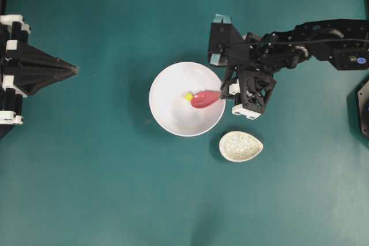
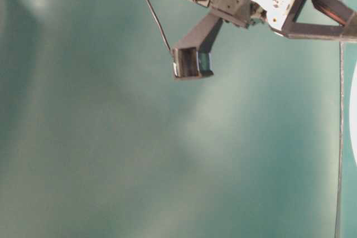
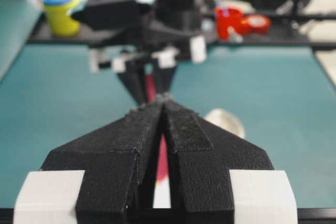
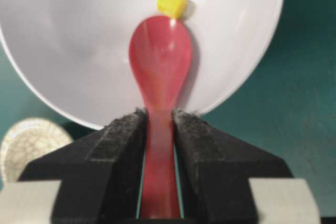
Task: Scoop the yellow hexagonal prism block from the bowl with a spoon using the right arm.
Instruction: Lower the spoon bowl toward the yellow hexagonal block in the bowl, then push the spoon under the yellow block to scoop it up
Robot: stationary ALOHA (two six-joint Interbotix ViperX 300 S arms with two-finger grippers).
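The right tool (image 4: 159,124) clamped the spoon (image 4: 160,72) by its handle, scoop in the bowl (image 4: 68,40), block (image 4: 171,3) at its twelve o'clock tip; a hard push risked flicking it away.

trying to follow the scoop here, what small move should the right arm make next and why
Probably ease the spoon forward and slightly down so its tip slides under the yellow block. The right gripper is clamped on the handle, the scoop sits inside the white bowl empty, and the block lies just past its tip, not yet on it.
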